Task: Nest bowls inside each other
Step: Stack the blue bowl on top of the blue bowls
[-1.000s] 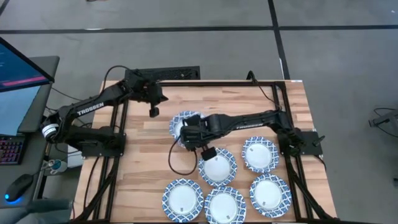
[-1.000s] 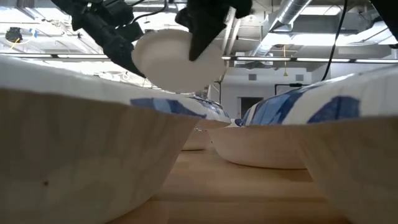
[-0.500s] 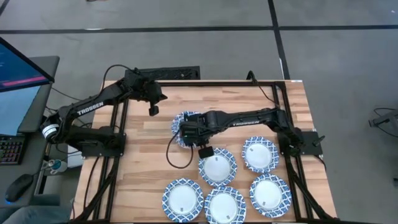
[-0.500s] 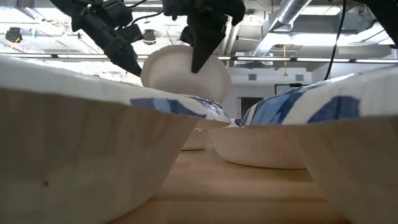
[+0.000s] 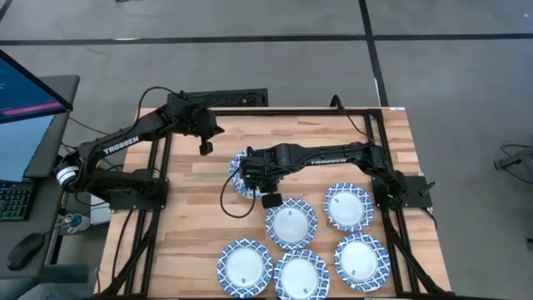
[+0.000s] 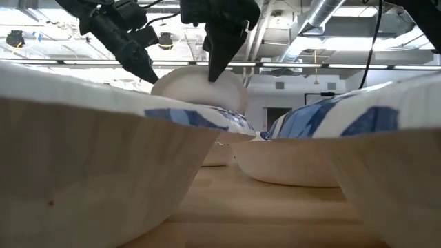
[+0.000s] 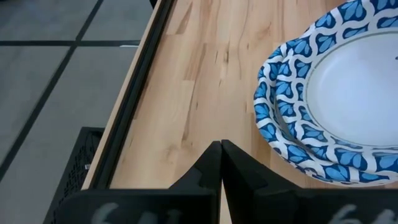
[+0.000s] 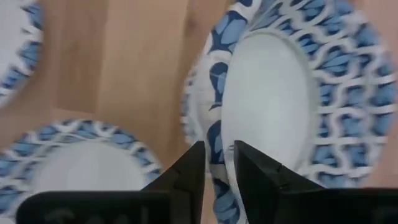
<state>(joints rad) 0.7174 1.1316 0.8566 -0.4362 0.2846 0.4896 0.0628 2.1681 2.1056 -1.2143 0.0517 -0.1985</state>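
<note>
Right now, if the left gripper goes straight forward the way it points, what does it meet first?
Probably only the bare wooden table. The shut left gripper aims along the boards, and the stacked blue-and-white patterned bowls lie off to one side of that line, though depth is hard to judge.

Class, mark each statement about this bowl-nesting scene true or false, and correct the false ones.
1. The right gripper is over the bowl stack. True.
2. The left gripper is open wide. False: its fingers are shut.
3. Five single bowls lie nearer the front edge. True: for example one.
4. The left gripper holds a bowl. False: it holds nothing, beside the stack.
</note>
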